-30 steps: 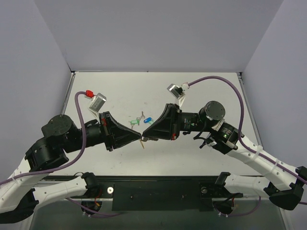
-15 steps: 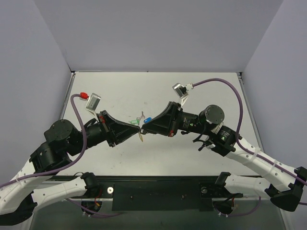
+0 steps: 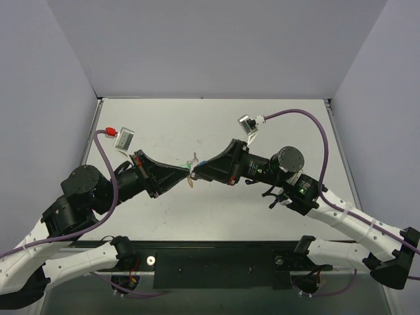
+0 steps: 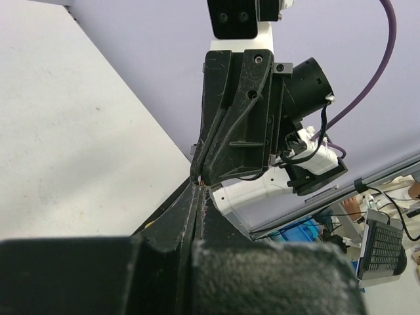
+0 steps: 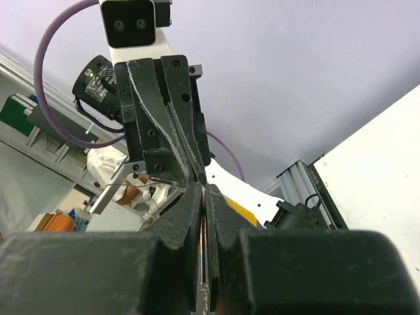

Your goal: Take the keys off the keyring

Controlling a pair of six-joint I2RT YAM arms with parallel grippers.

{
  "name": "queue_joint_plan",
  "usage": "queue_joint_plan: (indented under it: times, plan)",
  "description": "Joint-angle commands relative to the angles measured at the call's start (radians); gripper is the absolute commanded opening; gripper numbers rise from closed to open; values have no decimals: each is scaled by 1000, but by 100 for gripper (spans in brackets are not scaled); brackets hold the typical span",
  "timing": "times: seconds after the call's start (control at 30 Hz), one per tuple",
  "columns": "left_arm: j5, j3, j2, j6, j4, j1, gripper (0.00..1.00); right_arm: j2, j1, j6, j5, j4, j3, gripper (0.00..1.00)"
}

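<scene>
at mid-table: your left gripper [image 3: 186,176] and right gripper [image 3: 197,174] meet tip to tip above the table [image 3: 164,125], noses almost touching.
fingers: both pairs are clenched tight. each appears to pinch the keyring [image 3: 191,184], but no view lets you tell which one has the metal ring and which has a key.
keyring: its yellow tag dangles just below the meeting tips, off the surface.
keys: any on the held ring are too small to make out here.
done: the pick-up and the two-handed hold, by the look of it.
left: the parting itself. a silver key lies on the table behind the tips, but nothing shows that it came off this ring, so count the separation as not yet done.
around: other key tags [image 3: 193,159] lie on the table just behind the tips, partly hidden by the fingers. a purple cable [image 3: 308,118] loops over the right arm.
in the way: the fingers themselves block every camera's sight of the ring, and each wrist view gives you only the opposite gripper head-on. the spare tags lie near enough that a dropped key could land among them.
</scene>
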Motion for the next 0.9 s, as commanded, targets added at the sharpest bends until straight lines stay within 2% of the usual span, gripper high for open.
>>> queue_joint_plan:
  times: [0.0,0.17,0.2,0.23,0.27,0.33,0.37,0.57,0.77,0.87]
  plan:
    - [-47,13,-24,-13,96,0,0,-25,-2,0,38,62,-16,0]
    - [-33,16,-13,-14,90,0,0,-14,-1,14,32,68,-16,2]
    - [-25,15,-8,-13,92,0,0,-12,-1,15,28,76,-16,15]
    - [-22,16,-7,-16,93,0,0,-14,-1,18,25,82,-16,22]
    - [-14,21,-4,-13,93,0,0,-11,-2,21,20,90,-14,34]
    - [-11,25,2,-13,92,0,0,-9,-4,26,8,98,-11,45]
    - [-11,28,5,-11,87,0,0,-8,-5,28,-1,101,-8,48]
    - [-7,33,7,-13,82,-1,0,-2,-16,38,-40,124,6,45]
    - [-13,25,1,-16,87,0,0,14,-17,52,-57,141,12,28]
    - [-14,27,-2,-16,89,0,0,17,-16,55,-60,142,12,24]
